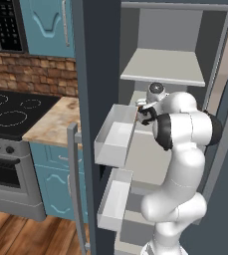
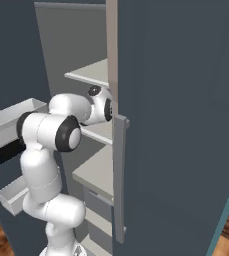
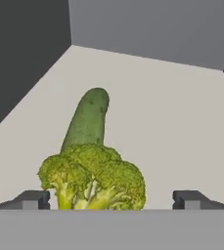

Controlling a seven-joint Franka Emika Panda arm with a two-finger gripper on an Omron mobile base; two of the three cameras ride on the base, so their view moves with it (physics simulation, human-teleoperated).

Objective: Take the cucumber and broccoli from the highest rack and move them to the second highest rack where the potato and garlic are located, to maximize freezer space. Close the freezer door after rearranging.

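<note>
The put-down is done: the green, bumpy-crowned broccoli (image 3: 96, 178) lies on the pale grey freezer shelf (image 3: 172, 127) between the wide-spread, empty fingers (image 3: 31, 199). The long dark-green cucumber (image 3: 87, 121) lies just behind it. Next, I judge, the hand should back away from the broccoli.

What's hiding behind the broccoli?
A cucumber lies on the shelf behind the broccoli, pointing toward the back wall. Its near end is covered by the broccoli.
</note>
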